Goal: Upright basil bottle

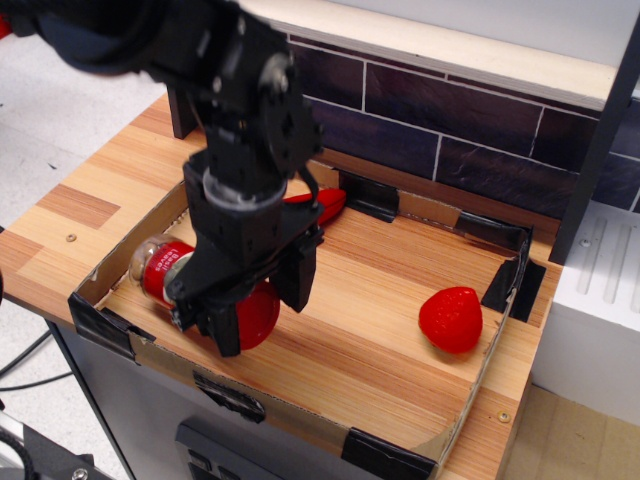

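Fingers (298, 283) straddle the red cap of the lying bottle (165, 268), spread around it; whether they pinch yet is unclear.
Bottle lies at the tray's (455, 425) left edge; looks rigid, smooth, light; the cap end seems the best hold.

Mock kitchen, wooden counter (90, 200), dark tile backsplash (450, 120), toy strawberry (451, 319)

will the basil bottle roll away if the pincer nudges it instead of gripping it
Probably: the basil bottle lies on its round side on smooth wood, so it could roll. Its clear wall looks hard and perhaps slippery. The pincer straddles its red cap.
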`<action>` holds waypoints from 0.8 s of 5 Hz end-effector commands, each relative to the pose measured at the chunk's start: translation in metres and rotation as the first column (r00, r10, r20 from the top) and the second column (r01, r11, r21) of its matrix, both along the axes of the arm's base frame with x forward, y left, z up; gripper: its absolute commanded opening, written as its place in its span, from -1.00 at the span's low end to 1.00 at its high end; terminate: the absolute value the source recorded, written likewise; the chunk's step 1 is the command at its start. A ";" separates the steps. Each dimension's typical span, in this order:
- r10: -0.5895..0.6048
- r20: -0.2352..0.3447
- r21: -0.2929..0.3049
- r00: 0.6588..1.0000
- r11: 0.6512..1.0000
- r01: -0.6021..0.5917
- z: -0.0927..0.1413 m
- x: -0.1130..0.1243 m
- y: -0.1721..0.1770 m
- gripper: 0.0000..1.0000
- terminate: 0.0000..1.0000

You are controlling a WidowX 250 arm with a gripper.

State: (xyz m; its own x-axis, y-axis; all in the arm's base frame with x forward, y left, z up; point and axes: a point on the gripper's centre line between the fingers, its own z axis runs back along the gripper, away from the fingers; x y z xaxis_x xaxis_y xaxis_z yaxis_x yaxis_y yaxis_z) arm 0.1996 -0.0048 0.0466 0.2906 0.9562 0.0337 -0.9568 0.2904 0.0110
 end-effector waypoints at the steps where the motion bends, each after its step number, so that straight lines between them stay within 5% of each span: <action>1: 0.006 0.019 -0.075 1.000 0.997 -0.005 0.036 0.008 -0.015 -1.00 -1.00; 4: -0.161 0.078 -0.284 0.984 0.942 0.177 0.062 0.017 -0.032 -1.00 -1.00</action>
State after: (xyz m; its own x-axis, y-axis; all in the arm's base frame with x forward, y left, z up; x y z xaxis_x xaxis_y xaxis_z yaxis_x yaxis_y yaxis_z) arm 0.2103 -0.0359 0.0942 0.4386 0.8636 -0.2487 -0.8986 0.4259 -0.1056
